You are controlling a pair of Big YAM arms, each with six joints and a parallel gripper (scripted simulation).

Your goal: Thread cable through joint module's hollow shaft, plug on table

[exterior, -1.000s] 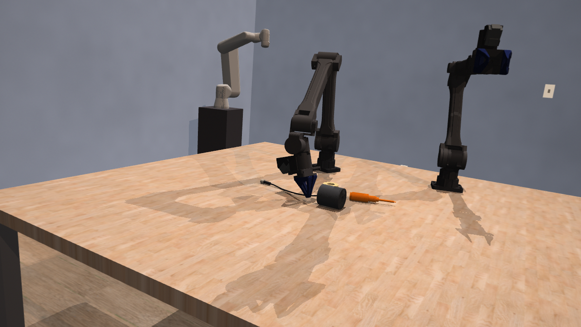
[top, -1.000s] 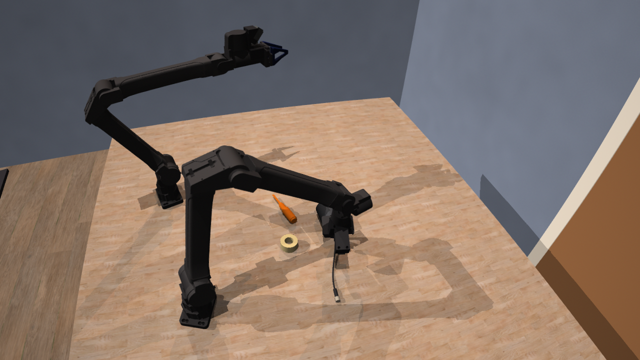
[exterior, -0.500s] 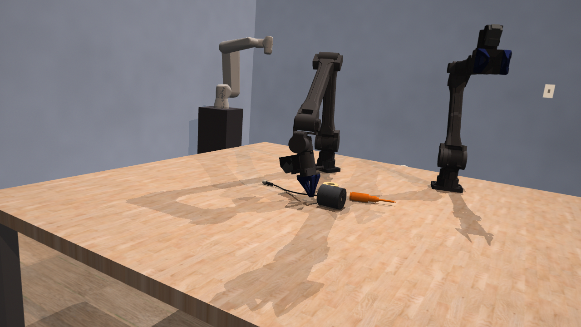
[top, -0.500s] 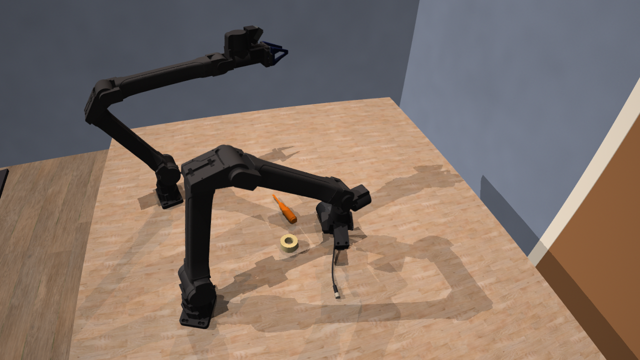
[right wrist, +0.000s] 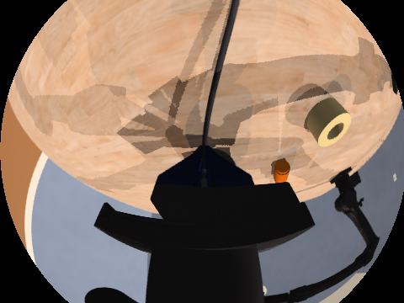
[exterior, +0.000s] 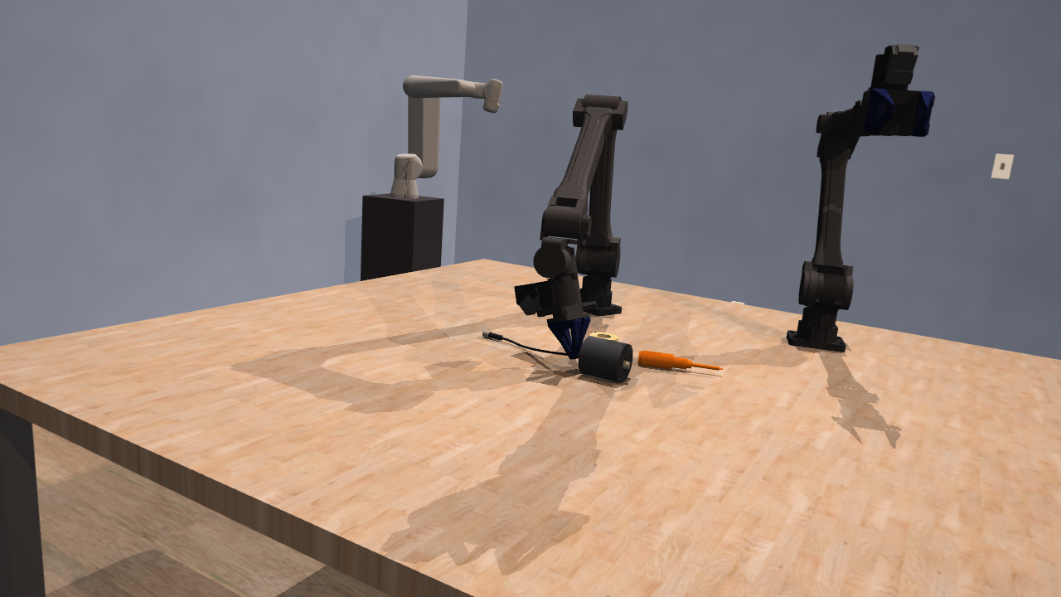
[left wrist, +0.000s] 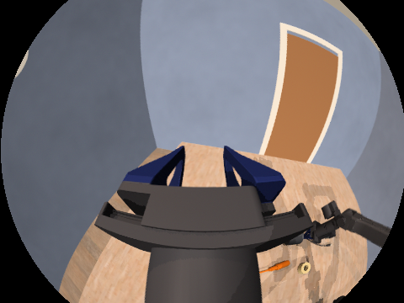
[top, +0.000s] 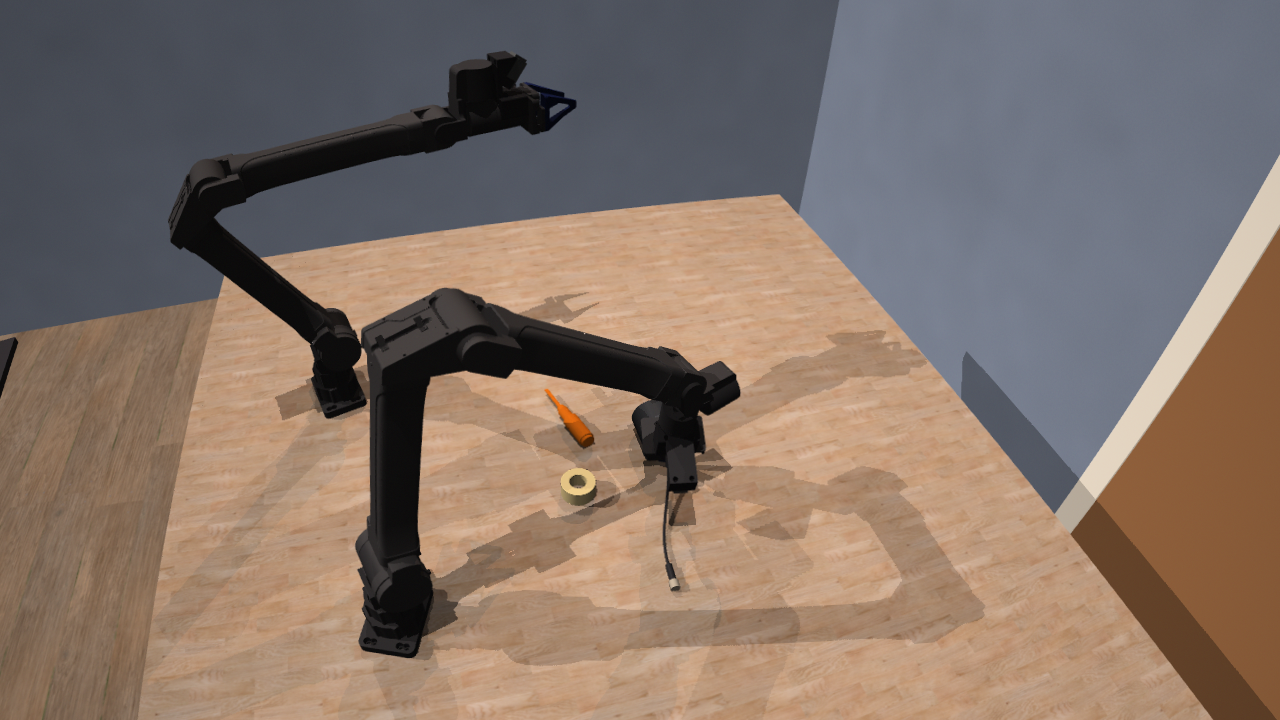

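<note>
Pinching the cable (top: pixel 665 528) (exterior: pixel 530 347) (right wrist: pixel 216 80) beside the joint module (exterior: pixel 604 359) (left wrist: pixel 295 240), right claw (exterior: pixel 572 356) (left wrist: pixel 308 236) (right wrist: pixel 204 147), apparently for feeding; module on worktop (top: pixel 805 268) (exterior: pixel 297 445) (left wrist: pixel 206 164) (right wrist: pixel 139 42), metal tip (exterior: pixel 627 364) at far end. Left claw (top: pixel 573 104) (exterior: pixel 901 113) (left wrist: pixel 204 147) (right wrist: pixel 340 177): partly spread, raised, presumably in reserve.

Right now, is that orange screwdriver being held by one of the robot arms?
No, the orange screwdriver lies on the table, with neither gripper around it.
</note>
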